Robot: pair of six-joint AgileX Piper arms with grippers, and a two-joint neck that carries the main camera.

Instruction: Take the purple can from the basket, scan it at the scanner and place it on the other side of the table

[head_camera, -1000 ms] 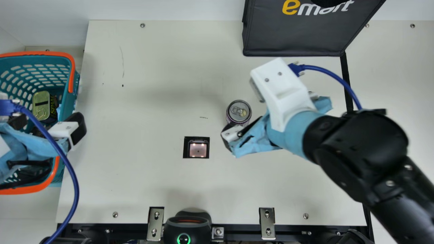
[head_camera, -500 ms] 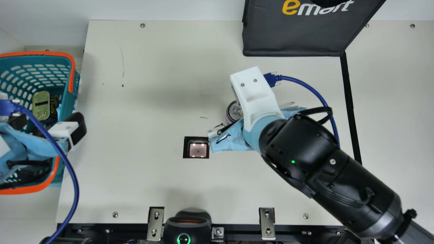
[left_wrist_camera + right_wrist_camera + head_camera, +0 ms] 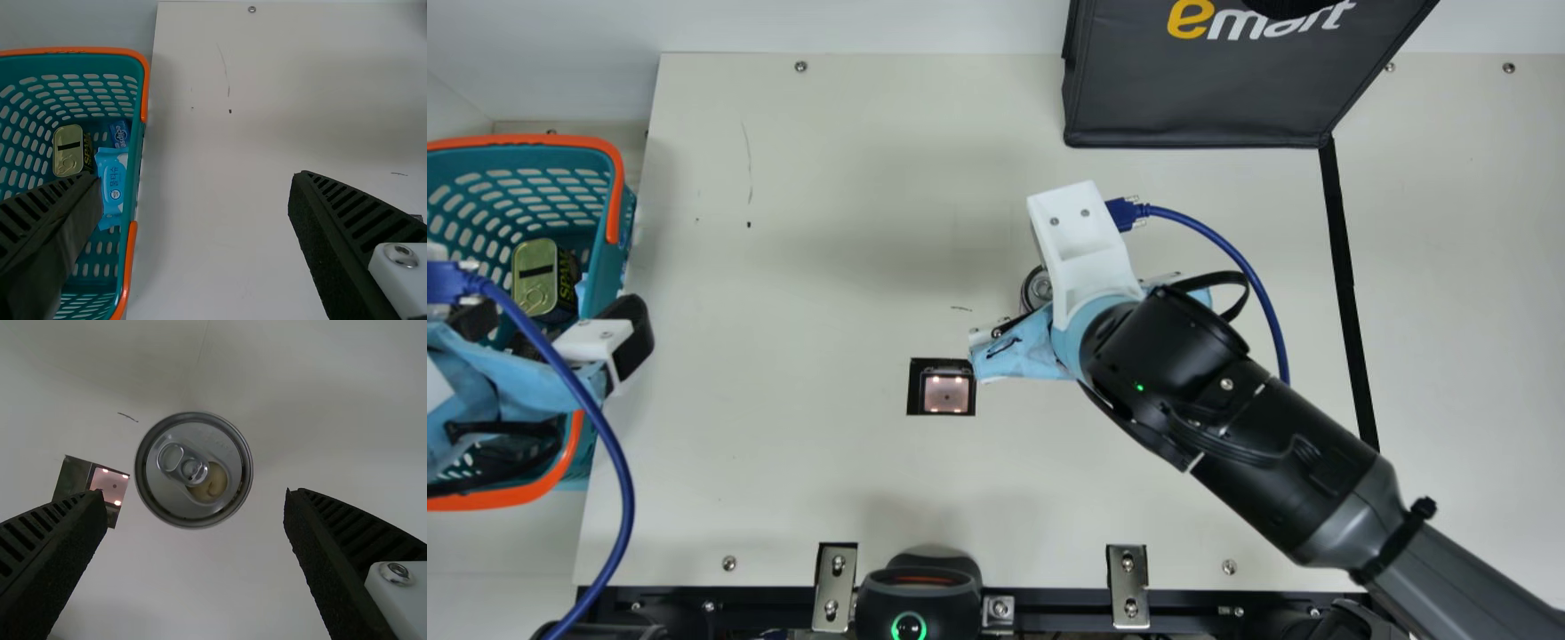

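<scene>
The purple can (image 3: 1037, 288) stands upright on the table, right of and beyond the scanner window (image 3: 946, 394), partly hidden under my right gripper (image 3: 1083, 307). In the right wrist view, the can's silver top (image 3: 193, 470) shows between and beyond the open fingers of my right gripper (image 3: 196, 498), with a gap to either side. Over the basket (image 3: 615, 191) at the left, my left gripper (image 3: 553, 325) is spread open. The left wrist view has the left gripper (image 3: 195, 179) with nothing between its fingers, one finger over the basket (image 3: 141, 100), the other over the table.
In the basket lie a yellow-lidded tin (image 3: 69, 151), a light-blue packet (image 3: 113, 183) and a small dark-blue pack (image 3: 120, 133). A black bag (image 3: 1200, 80) stands at the back right. A black device with a green ring (image 3: 909, 591) sits at the front edge.
My right arm has moved left, bringing its gripper over the can and covering more of it. The can and my left arm have stayed where they were.
</scene>
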